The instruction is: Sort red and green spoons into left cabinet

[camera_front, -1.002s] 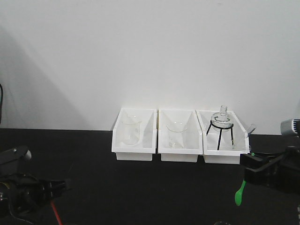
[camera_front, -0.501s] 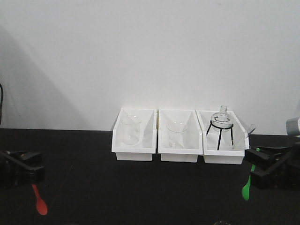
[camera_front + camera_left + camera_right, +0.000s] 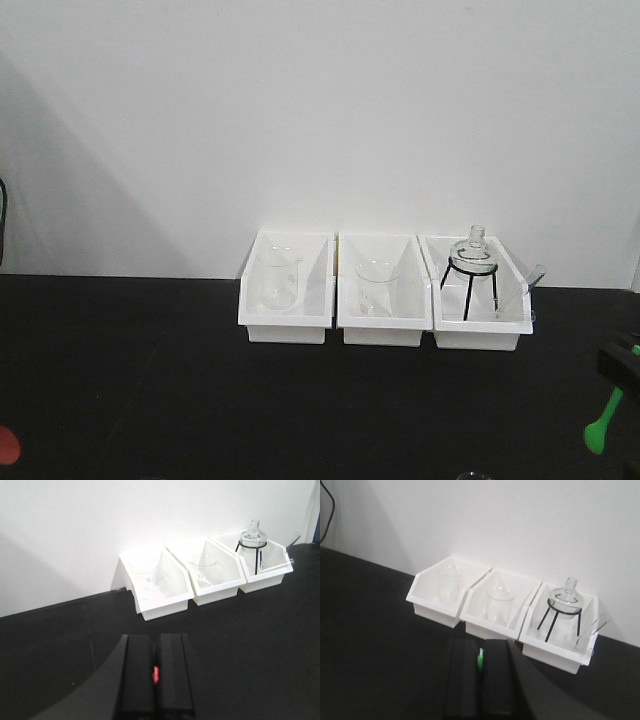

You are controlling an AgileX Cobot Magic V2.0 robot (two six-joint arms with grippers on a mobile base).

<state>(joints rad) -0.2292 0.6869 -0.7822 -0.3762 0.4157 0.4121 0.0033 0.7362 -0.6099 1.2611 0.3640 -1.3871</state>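
In the left wrist view my left gripper [image 3: 155, 640] is shut on the red spoon [image 3: 155, 674], of which only a short red sliver shows between the black fingers. The front view catches just the red spoon's bowl [image 3: 5, 445] at the bottom left edge. My right gripper [image 3: 481, 642] is shut on the green spoon [image 3: 480, 660], a thin green strip between its fingers. In the front view the green spoon [image 3: 603, 420] hangs bowl-down at the far right, below the gripper's black body [image 3: 625, 362]. The left cabinet is out of view.
Three white bins stand in a row against the white wall on the black table [image 3: 300, 410]. The left bin [image 3: 287, 325] and the middle bin [image 3: 384, 328] each hold a glass beaker. The right bin [image 3: 480, 332] holds a round flask on a black tripod [image 3: 472, 265].
Both arms have swung outward with their spoons. The left gripper has left the front view, only the red bowl remaining at the edge. The right gripper has slid to the right edge.
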